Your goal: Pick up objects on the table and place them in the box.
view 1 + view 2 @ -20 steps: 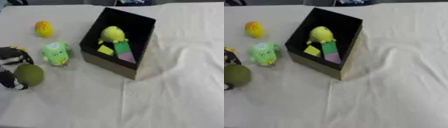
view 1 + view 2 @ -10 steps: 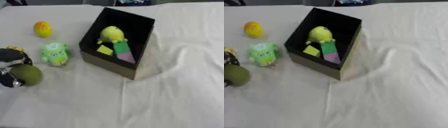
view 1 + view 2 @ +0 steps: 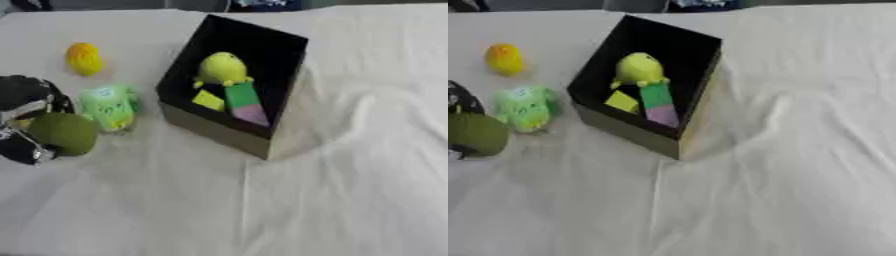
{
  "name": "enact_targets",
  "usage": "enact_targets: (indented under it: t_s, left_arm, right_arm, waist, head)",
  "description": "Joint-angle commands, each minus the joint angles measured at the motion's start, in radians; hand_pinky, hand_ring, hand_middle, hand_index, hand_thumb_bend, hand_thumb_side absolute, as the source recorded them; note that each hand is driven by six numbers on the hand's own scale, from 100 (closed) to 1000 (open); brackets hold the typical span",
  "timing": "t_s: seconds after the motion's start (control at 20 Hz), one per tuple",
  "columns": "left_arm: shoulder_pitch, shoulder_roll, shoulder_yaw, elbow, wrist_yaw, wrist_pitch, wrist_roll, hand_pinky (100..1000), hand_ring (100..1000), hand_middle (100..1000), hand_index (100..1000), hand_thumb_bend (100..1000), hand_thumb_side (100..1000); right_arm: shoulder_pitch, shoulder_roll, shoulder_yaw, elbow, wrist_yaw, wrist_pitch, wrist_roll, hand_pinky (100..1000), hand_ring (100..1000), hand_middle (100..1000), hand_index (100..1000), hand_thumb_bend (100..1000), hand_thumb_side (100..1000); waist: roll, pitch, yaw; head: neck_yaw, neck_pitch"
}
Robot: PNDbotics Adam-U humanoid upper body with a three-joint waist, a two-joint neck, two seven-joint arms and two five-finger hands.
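The left hand [image 3: 24, 120] grips a green ball [image 3: 63, 133]; lifting carelessly could knock the green toy [image 3: 108, 107] just beside it.

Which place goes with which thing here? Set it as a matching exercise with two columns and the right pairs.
Things:
1. olive-green ball
2. orange-yellow toy
3. light green toy
4. yellow round toy

Places:
A. inside the black box
B. on the cloth, far left of the box
C. in the left hand
D. on the cloth just left of the box

Pairs: 1-C, 2-B, 3-D, 4-A
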Motion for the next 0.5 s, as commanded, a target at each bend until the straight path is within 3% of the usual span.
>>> enact_targets:
  t_s: [0.05,0.35,0.5]
  left_arm:
    - [-0.027,0.03,0.038,-0.032,0.019,0.02,0.013,634,573,525,488,327,100]
    - [-0.154,0.007,0.047,-0.034,0.042,-0.031,0.026,636,570,523,490,298,100]
    - [-0.278,-0.036,0.019,-0.034,0.059,-0.056,0.002,638,566,521,494,275,100]
  right_arm:
    - [-0.003,-0.024,-0.021,-0.014,-0.007,0.002,-0.008,837,816,644,786,100,774]
    - [-0.002,-0.029,-0.024,-0.014,-0.013,-0.001,-0.013,837,816,644,786,100,770]
    - [-0.009,-0.029,-0.025,-0.014,-0.016,-0.004,-0.014,837,816,643,785,100,760]
  waist:
    - [0.006,-0.015,0.001]
    - [0.008,-0.025,0.001]
    - [0.011,-0.032,0.003]
  head:
    - [-0.005,-0.002]
    - [-0.023,0.005]
    - [-0.034,0.009]
